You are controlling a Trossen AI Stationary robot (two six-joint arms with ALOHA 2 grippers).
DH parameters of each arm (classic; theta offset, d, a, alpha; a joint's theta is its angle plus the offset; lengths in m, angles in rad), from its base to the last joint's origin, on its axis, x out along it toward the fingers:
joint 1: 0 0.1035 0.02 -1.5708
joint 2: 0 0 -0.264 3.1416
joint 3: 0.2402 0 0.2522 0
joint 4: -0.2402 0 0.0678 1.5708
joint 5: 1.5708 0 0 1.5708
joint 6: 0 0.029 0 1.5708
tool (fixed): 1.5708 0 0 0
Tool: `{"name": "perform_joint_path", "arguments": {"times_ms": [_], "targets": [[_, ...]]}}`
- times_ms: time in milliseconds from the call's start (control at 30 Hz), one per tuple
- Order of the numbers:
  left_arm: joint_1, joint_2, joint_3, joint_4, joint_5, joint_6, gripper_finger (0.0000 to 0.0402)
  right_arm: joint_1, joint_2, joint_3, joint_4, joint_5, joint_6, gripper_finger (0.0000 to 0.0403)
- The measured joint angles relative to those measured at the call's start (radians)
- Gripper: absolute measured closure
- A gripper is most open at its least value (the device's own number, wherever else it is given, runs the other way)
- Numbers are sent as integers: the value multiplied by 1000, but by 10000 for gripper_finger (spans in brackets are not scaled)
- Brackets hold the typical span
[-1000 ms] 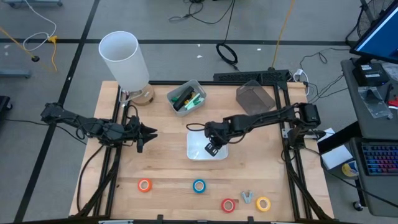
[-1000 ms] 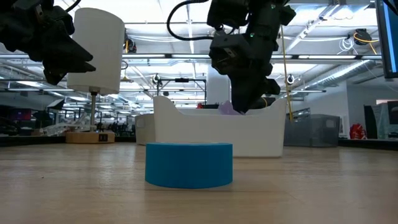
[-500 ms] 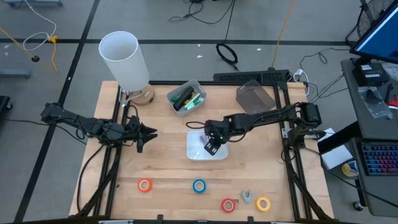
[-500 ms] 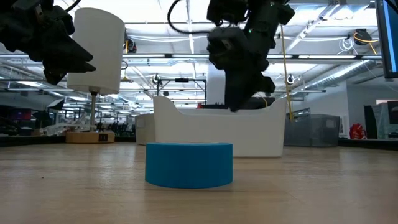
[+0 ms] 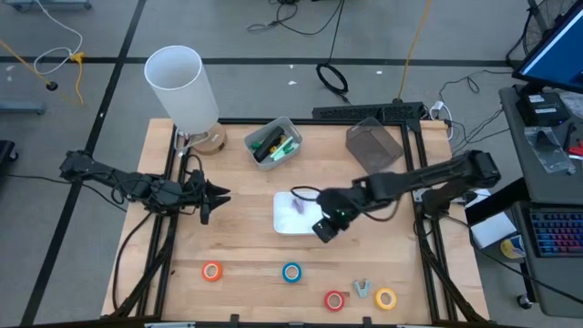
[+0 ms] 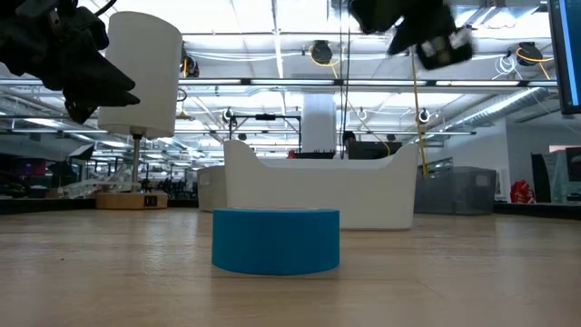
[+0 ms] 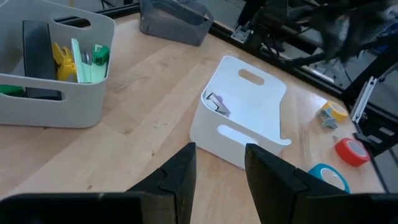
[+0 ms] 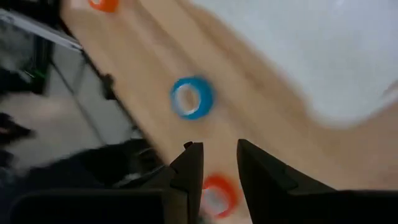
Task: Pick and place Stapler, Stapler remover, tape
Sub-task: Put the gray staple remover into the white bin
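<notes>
High view, change: the right gripper, over the white bin 0.5 s ago, has swung out past the bin's 4 o'clock corner above bare bench; a small pale object now lies in the bin.
High view, tape: 4 ring-shaped rolls along the bench's 6 o'clock edge, orange tape, blue tape, red tape, yellow tape, with the metal stapler remover between the last 2.
High view, left: the left gripper hovers at 9 o'clock of the bin, unmoved.
Low view: the blue roll is a squat matte cylinder on the wood grain, the smooth bin wall behind it; the right arm has lifted out of the bin.
Left wrist view: fingers parted and empty; grey bin holds a dark stapler.
Right wrist view: fingers apart, carrying nothing, above the bench, the blurred blue roll off to one side.
</notes>
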Motion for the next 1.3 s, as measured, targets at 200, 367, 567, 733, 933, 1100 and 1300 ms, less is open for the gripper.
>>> {"name": "perform_joint_path", "arguments": {"times_ms": [200,367,567,733,933,1100,1300], "targets": [[0,0,0,-8,2,14,266,162,-23,0,-77,1,369,307],[0,0,0,-34,2,27,266,296,-22,-1,-135,4,607,288],[0,0,0,-36,2,57,266,426,-22,-4,-134,111,835,267],[0,0,0,-36,2,54,266,501,-21,-61,-132,135,1002,268],[0,0,0,-36,3,43,266,558,-21,-166,-46,136,1101,269],[0,0,0,-35,5,29,266,579,-21,-259,67,140,1141,271],[0,0,0,-35,5,27,266,581,-21,-367,199,144,1145,272]]}}
